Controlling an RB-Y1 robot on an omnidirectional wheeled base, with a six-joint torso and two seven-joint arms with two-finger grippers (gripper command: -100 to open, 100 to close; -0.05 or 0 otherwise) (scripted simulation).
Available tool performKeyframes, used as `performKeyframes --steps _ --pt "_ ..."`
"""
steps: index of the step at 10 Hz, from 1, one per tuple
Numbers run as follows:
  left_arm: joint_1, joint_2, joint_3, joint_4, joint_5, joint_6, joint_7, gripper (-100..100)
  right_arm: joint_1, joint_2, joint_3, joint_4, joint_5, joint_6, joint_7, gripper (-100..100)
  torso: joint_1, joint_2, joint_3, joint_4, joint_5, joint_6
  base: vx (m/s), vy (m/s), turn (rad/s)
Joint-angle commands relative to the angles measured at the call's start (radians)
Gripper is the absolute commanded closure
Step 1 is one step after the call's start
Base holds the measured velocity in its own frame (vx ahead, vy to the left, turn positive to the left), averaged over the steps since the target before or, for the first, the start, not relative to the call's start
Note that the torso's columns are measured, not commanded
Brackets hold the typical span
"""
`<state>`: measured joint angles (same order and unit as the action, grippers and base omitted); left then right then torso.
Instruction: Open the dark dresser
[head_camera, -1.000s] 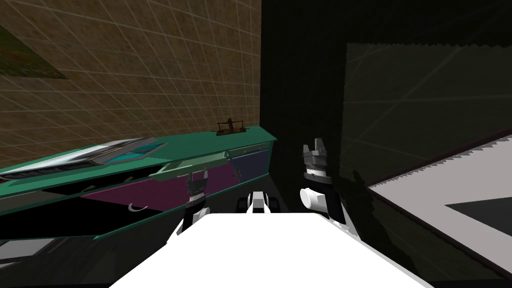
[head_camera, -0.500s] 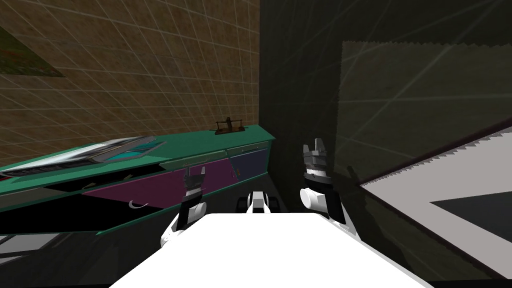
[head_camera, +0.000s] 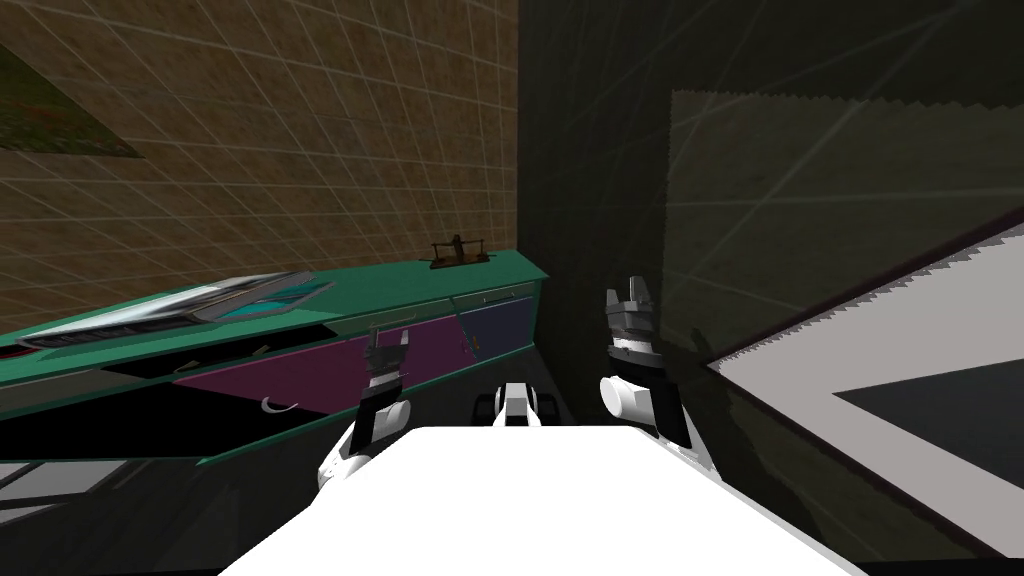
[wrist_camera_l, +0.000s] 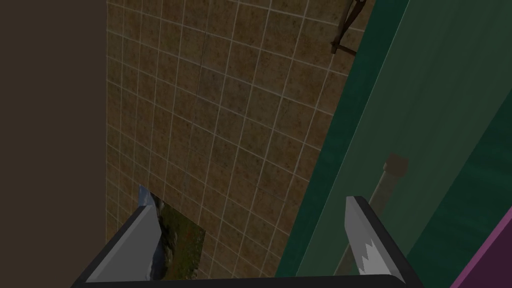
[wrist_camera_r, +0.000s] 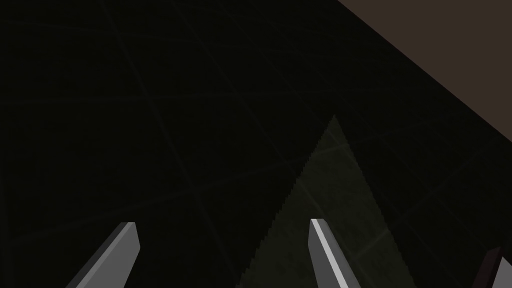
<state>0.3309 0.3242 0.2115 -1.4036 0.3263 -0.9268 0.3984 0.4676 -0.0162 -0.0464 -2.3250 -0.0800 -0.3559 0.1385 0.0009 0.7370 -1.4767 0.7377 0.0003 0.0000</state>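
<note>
The dresser (head_camera: 440, 285) is a long green body with purple (head_camera: 330, 370) and blue (head_camera: 500, 325) drawer fronts, along the tiled wall on my left. Its upper green drawer front sits flush, with a thin bar handle (head_camera: 390, 322). My left gripper (head_camera: 388, 345) hovers open just below and in front of that handle. In the left wrist view the handle (wrist_camera_l: 387, 182) runs beside one finger (wrist_camera_l: 362, 235), outside the open left gripper (wrist_camera_l: 248, 210). Farther left, the dresser's lower part shows a black area (head_camera: 90, 425). My right gripper (head_camera: 628, 300) is raised by the dark wall, open (wrist_camera_r: 220, 225).
A small brown stand (head_camera: 460, 252) sits on the dresser top near its right end, and a flat silvery item (head_camera: 180, 305) lies farther left. A dark wall corner (head_camera: 530, 200) stands straight ahead. A large pale slab (head_camera: 900, 350) fills the right side.
The upper green drawer, which stuck out a second ago, has slid back flush. My left gripper has stayed close to it, at about the same height.
</note>
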Motion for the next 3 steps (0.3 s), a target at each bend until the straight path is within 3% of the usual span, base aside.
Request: performKeyframes --steps 1,3 --pt "0.000 0.000 0.000 0.000 0.000 0.000 0.000 0 0.000 0.000 0.000 0.000 0.000 0.000 0.000 0 -0.001 0.001 0.000 0.000 0.000 0.000 0.000 0.000 0.000" --pt "0.000 0.000 0.000 0.000 0.000 0.000 0.000 0 0.000 0.000 0.000 0.000 0.000 0.000 0.000 0 -0.001 0.001 0.001 0.000 0.000 0.000 0.000 0.000 0.000"
